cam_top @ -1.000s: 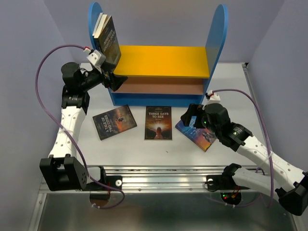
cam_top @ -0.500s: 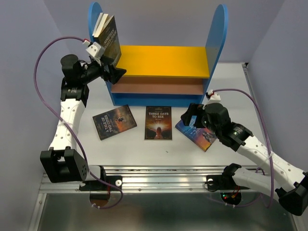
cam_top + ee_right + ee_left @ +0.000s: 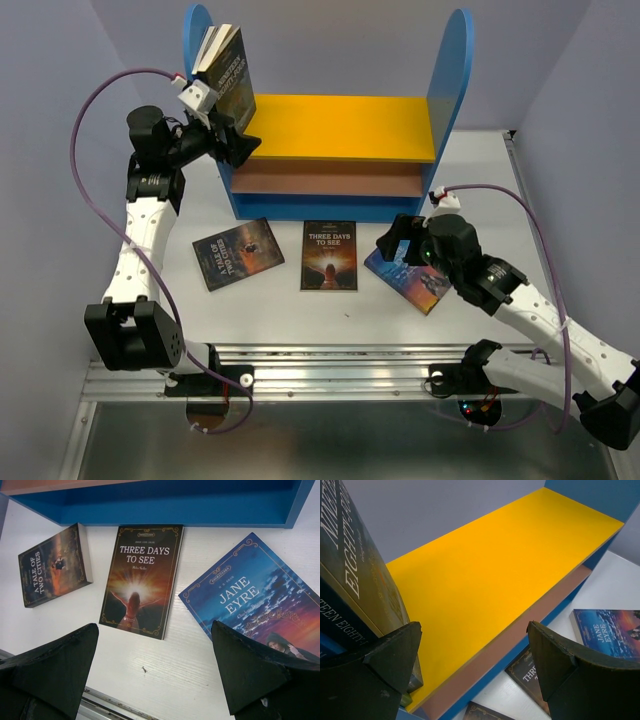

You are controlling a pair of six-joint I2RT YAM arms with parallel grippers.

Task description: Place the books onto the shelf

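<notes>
The right gripper (image 3: 392,244), black fingers spread wide and empty, hangs well above the thin blue Jane Eyre paperback (image 3: 250,605). This book lies flat on the white table (image 3: 165,670) near the blue-sided two-tier shelf (image 3: 455,60), with its long axis slanted to the shelf front, and this arm is the nearer one. The left gripper (image 3: 474,625), also spread, is beside the dark Nineteen Eighty-Four paperback (image 3: 228,75) that leans at the left panel, and the yellow upper board (image 3: 495,570) to its right looks free.

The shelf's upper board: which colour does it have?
Yellow. The upper board shows best in the left wrist view.
</notes>
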